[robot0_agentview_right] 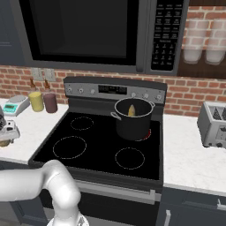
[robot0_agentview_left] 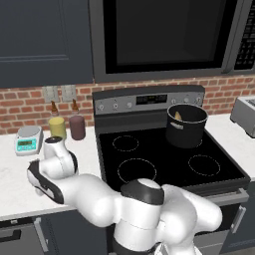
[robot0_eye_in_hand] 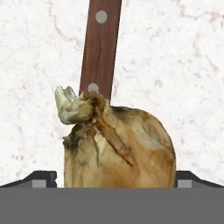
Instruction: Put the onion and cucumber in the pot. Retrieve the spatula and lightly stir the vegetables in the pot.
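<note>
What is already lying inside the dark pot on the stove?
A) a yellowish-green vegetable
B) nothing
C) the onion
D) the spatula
A: a yellowish cucumber pokes up inside the pot, while the onion sits on the white counter by the spatula handle.

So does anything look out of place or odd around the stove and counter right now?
Nothing looks spilled or damaged. The pot stands upright on the back right burner with the cucumber inside. In the hand view, the onion sits on the white counter between the open tool's tips, with the spatula's wooden handle beyond it.
</note>
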